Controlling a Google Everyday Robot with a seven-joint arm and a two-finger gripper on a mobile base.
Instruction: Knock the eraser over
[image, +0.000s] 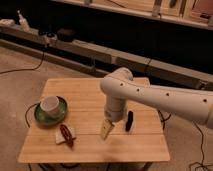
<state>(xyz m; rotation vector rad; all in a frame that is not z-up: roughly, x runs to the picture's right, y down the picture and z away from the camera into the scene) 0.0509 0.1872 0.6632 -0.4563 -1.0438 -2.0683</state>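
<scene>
The slim dark slab above the wooden table (85, 97), right of centre, is the pad of my gripper's right finger. My white arm reaches in from the right and bends down above the table. The gripper (110, 120) is at the arm's lower end. The cream-white blocky piece at its lower end is the gripper's own finger; the gripper is open.
A white cup (50, 104) stands on a green plate (39, 116) at the table's left. A reddish-brown item with a white piece (65, 135) lies near the front left. Cables run over the floor, and a dark bench stands behind the table.
</scene>
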